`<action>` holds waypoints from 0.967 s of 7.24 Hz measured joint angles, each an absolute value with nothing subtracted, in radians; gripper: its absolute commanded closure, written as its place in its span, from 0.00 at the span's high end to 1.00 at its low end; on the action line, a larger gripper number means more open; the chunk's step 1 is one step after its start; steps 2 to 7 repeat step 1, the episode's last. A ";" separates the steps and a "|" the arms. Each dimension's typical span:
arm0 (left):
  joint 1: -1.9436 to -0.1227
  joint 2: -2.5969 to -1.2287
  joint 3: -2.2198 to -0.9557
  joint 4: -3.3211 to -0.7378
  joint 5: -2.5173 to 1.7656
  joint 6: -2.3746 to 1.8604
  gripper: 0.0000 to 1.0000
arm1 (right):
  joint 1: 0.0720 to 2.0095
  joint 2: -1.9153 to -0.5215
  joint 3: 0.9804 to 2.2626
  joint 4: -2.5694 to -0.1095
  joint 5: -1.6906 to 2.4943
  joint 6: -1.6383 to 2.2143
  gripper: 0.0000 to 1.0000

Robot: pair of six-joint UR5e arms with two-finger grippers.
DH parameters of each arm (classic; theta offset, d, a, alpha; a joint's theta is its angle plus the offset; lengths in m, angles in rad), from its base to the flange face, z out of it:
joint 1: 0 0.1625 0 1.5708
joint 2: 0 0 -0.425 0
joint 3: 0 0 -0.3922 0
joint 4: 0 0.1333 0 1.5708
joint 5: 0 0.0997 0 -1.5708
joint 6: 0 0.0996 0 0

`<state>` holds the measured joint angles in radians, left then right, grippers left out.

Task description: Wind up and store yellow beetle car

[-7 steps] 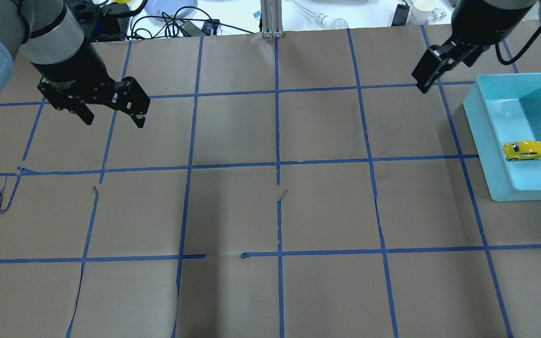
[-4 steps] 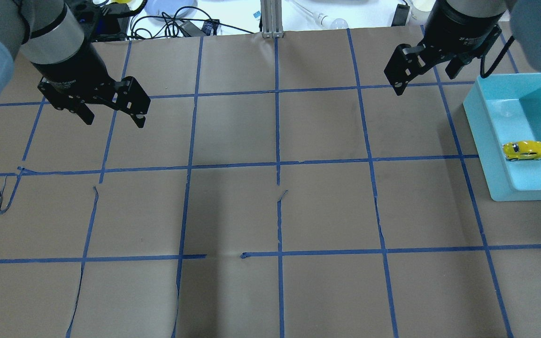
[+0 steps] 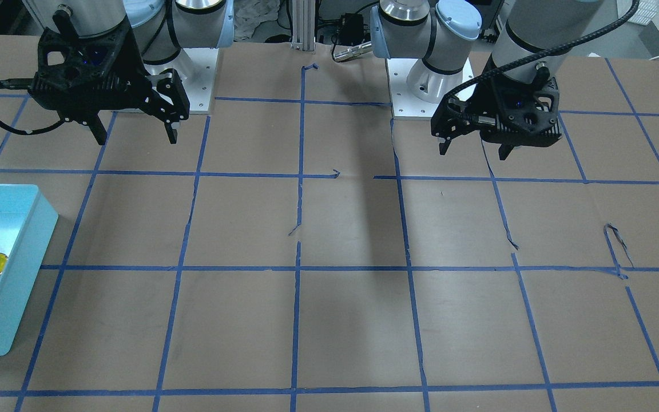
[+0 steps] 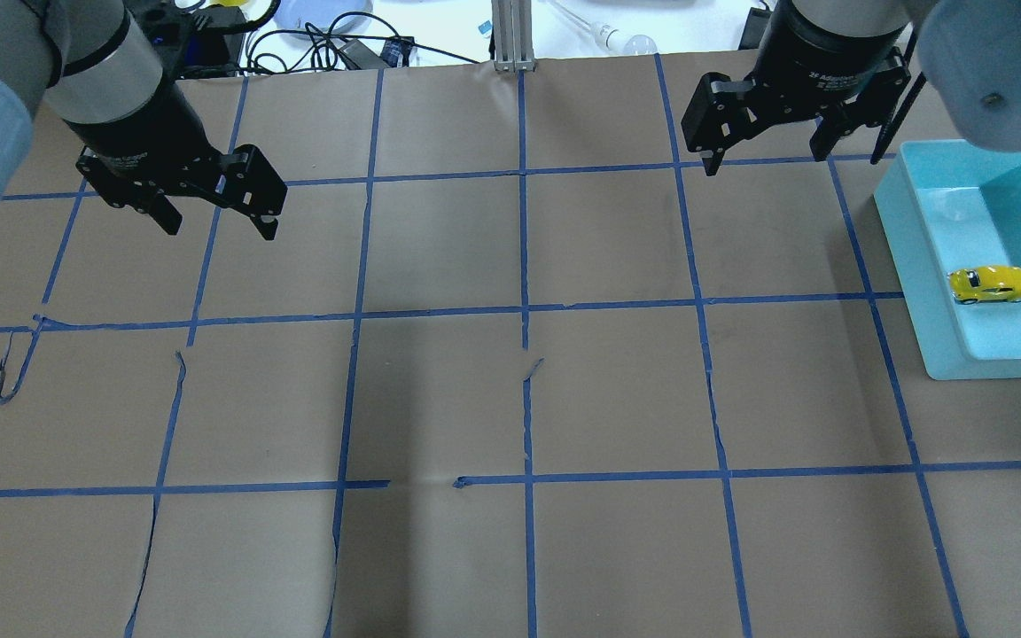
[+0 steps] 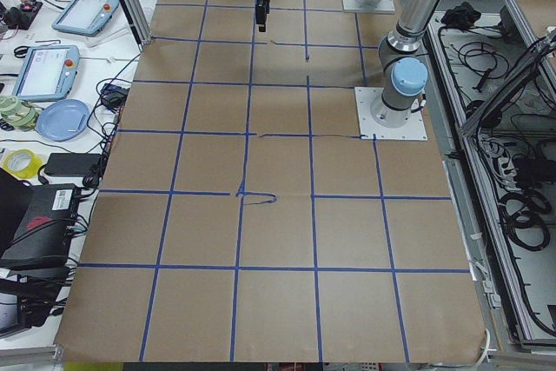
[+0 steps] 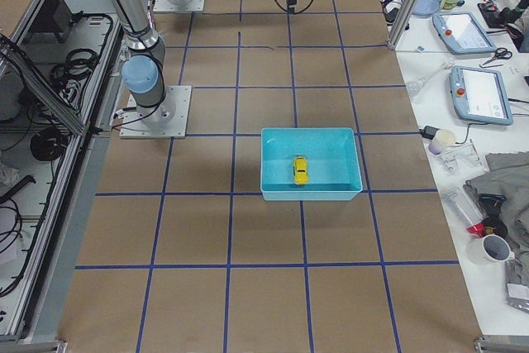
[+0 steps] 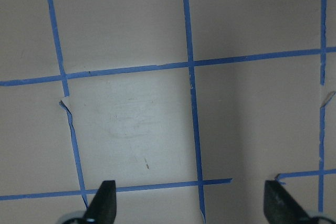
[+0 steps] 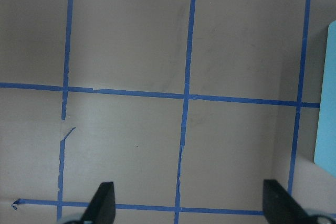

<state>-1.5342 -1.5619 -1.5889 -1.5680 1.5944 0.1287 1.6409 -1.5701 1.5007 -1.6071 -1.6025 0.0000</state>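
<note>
We judge the storing done, since the car (image 4: pixel 990 284) lies in the bin (image 4: pixel 909 275) at the table's 3 o'clock and our left gripper (image 4: pixel 219 229) and right gripper (image 4: pixel 767 161) hang wide and empty, so next calls only for parking.

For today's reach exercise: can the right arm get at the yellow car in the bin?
Probably yes: the right gripper is open and nearby, and the yellow beetle car lies uncovered in the open-topped bin.
</note>
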 measured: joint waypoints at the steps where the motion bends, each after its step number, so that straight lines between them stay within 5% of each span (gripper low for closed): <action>1: -1.534 -1.562 -1.590 -1.561 1.594 0.128 1.00 | 1.642 -1.570 1.502 -1.613 -1.597 0.011 1.00; 7: -1.534 -1.562 -1.590 -1.561 1.594 0.128 1.00 | 1.642 -1.570 1.502 -1.613 -1.597 0.011 1.00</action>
